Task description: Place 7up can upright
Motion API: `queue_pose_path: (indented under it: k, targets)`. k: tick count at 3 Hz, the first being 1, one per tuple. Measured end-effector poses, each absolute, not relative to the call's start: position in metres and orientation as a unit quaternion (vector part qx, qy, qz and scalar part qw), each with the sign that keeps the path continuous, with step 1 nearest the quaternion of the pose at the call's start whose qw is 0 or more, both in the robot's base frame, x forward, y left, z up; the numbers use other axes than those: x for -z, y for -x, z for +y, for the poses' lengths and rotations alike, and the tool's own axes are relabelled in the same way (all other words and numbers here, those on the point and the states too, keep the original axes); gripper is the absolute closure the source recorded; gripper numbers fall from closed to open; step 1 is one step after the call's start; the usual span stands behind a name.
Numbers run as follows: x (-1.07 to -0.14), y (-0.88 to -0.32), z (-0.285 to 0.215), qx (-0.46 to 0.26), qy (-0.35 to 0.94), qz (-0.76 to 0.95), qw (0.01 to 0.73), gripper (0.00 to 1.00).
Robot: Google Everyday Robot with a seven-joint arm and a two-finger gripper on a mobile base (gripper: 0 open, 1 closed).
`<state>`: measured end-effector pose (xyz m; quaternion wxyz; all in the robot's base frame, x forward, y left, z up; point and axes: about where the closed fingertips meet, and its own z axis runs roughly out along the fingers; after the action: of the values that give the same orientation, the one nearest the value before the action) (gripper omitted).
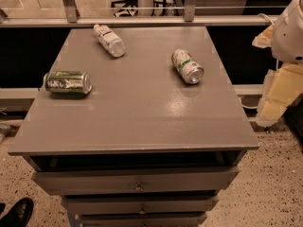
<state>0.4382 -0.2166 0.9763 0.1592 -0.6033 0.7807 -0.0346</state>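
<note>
The 7up can (187, 66) lies on its side on the grey cabinet top (137, 126), right of centre towards the back. Its body is white and silver with green lettering, and its silver end faces the front right. My arm's white body (289, 30) shows at the right edge of the view. My gripper (278, 94), a pale yellowish part, hangs below the arm, beyond the cabinet's right side. It is well apart from the can and holds nothing that I can see.
A darker green can (67, 82) lies on its side near the left edge. A clear plastic bottle (109, 40) lies at the back left. Drawers (137, 179) sit below the top, a railing (142, 20) runs behind it, and a black shoe (16, 212) is on the floor at the front left.
</note>
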Motion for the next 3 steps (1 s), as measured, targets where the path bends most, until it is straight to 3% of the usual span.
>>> queue_pose_path:
  k: [3]
  targets:
    - [-0.969,-0.485,-0.206,0.015,0.567,0.801,0.191,0.0]
